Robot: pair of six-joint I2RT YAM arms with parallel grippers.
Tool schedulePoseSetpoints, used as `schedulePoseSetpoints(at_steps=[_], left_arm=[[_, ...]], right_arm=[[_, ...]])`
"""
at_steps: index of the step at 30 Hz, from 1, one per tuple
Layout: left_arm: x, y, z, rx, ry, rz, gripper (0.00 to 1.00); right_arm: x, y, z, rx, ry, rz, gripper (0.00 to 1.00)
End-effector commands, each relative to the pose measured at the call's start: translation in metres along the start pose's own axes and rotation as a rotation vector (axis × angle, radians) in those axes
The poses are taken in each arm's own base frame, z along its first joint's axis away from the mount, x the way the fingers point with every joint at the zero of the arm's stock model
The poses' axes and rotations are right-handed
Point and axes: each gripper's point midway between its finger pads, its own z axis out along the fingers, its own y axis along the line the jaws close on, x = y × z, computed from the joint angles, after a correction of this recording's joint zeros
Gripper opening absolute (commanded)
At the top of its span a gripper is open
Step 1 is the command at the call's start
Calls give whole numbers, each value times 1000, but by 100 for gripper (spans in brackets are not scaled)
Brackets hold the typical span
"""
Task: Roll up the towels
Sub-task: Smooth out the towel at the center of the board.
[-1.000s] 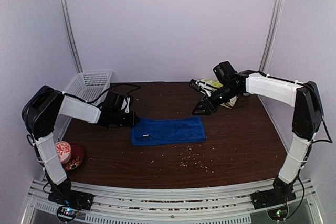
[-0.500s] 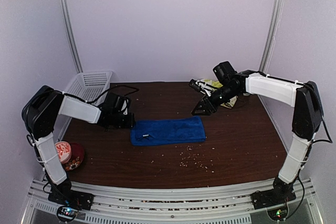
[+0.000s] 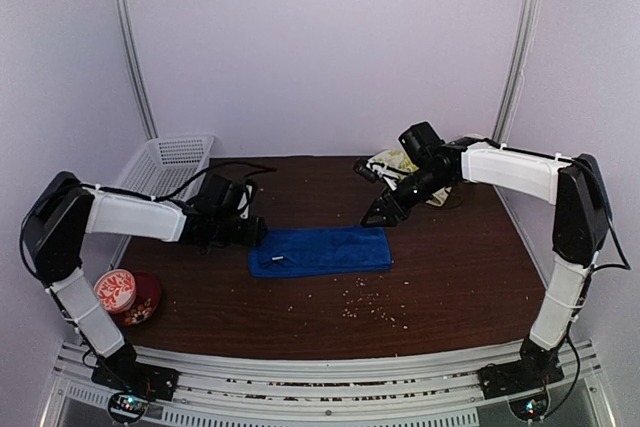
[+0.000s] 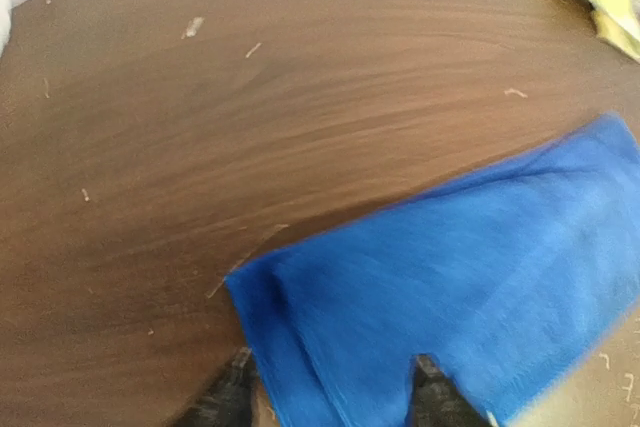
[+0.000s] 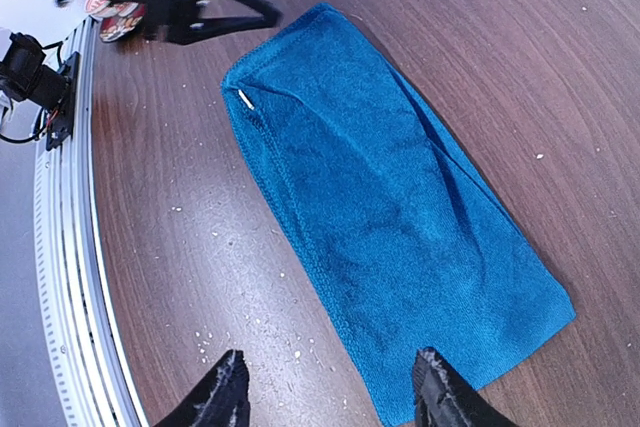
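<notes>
walls (image 3: 320,47): pale lilac | table (image 3: 470,277): dark wood, crumb-strewn | posts (image 3: 132,47): metal, rear corners

2 towels (image 3: 320,249), 1 bskt (image 3: 170,162), 2 arms (image 3: 135,215)

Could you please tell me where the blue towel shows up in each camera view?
Top external: the blue towel lies mid-frame.
Left wrist: it fills the lower right.
Right wrist: it runs diagonally across the middle.
Shared landmark: the left gripper, open at one end of the towel.
</notes>
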Motion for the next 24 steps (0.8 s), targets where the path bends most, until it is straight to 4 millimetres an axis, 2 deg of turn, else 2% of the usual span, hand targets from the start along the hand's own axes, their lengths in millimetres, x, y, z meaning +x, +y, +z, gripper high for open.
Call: schedulePoseSetpoints(at_steps=[1,2,4,9,12,17,24], left_arm=[[-12,-11,-47,-25,-106,136,62],[-10,-14,-54,-15,-113,166,67],[-4,-16,-64,-2,-117,215,70],[7,-22,-73,8,-98,341,63],[12,-28,-70,-52,-71,481,61],[32,-34,-53,-167,18,716,60],[39,-49,-44,-109,17,800,57]], right_arm=[[10,2,7,-2,33,-31,58],[11,1,8,1,36,-36,59],[15,0,11,12,50,-39,60],[24,-20,25,78,81,45,60],[35,-29,34,84,104,99,60],[49,-47,42,108,124,175,60],[63,-51,51,82,148,215,58]])
